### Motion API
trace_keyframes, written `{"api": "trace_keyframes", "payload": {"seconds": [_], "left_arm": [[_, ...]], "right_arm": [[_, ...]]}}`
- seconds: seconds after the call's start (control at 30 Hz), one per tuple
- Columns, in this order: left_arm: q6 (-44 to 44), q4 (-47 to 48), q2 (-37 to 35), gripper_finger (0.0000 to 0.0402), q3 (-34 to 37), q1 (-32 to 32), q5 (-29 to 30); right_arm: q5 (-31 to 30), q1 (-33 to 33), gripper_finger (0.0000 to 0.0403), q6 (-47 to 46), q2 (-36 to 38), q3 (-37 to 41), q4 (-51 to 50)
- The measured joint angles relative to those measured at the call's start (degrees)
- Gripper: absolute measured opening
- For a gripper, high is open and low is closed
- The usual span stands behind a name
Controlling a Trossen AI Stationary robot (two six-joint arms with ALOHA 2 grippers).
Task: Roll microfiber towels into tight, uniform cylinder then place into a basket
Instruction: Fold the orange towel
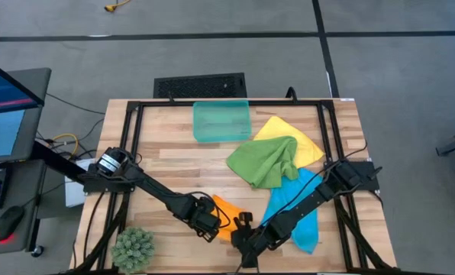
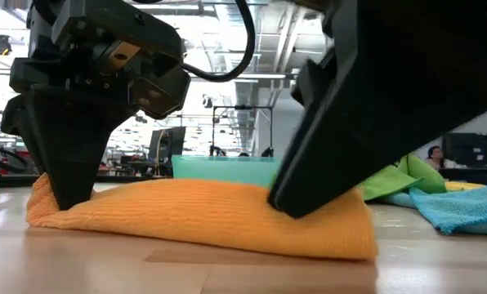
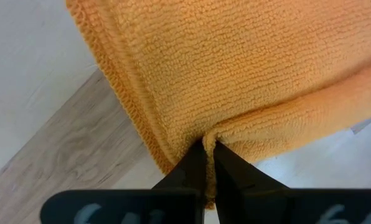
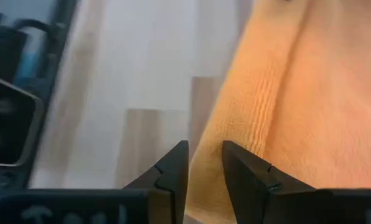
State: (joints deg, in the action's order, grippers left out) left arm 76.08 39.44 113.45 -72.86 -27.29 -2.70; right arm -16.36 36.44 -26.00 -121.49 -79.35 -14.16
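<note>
The orange towel (image 1: 224, 212) lies in a folded, padded heap on the table near its front edge. My left gripper (image 1: 209, 226) stands at the towel's left end, pointing down and shut on the cloth (image 3: 248, 74). My right gripper (image 4: 204, 169) slants down at the towel's right end, open, its fingers standing either side of the towel's edge (image 4: 205, 186). The green towel (image 1: 267, 162), yellow towel (image 1: 298, 136) and blue towel (image 1: 298, 210) lie loose to the right. The teal basket (image 1: 221, 121) stands at the far middle. My left gripper pinches a small raised fold (image 3: 209, 142) at the orange towel's edge between its two fingers, coming from above and pointing down. The towel lies slack on the table around the hold. My right gripper has a fingertip (image 2: 286, 202) meeting the towel's upper surface near its right end, slanting down from the right. Its fingers are apart and do not pinch the cloth.
A spiky green plant ball (image 1: 133, 248) sits at the near left corner. A black frame (image 1: 132, 122) runs around the tabletop. The green towel overlaps the yellow and blue ones. Bare wood (image 1: 166, 164) shows left of the towels.
</note>
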Motion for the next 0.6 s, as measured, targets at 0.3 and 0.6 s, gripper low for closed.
{"api": "trace_keyframes", "payload": {"seconds": [0.3,0.6], "left_arm": [[-3.1,-0.2,0.0,0.0002,0.0,0.0,0.4],[-12.2,-0.4,0.0,0.0018,0.0,-0.3,0.5]], "right_arm": [[0.4,-0.6,0.0120,-4.0,-1.8,-0.2,-2.8],[1.1,-0.7,0.0120,-4.0,-1.8,-0.2,-3.3]]}}
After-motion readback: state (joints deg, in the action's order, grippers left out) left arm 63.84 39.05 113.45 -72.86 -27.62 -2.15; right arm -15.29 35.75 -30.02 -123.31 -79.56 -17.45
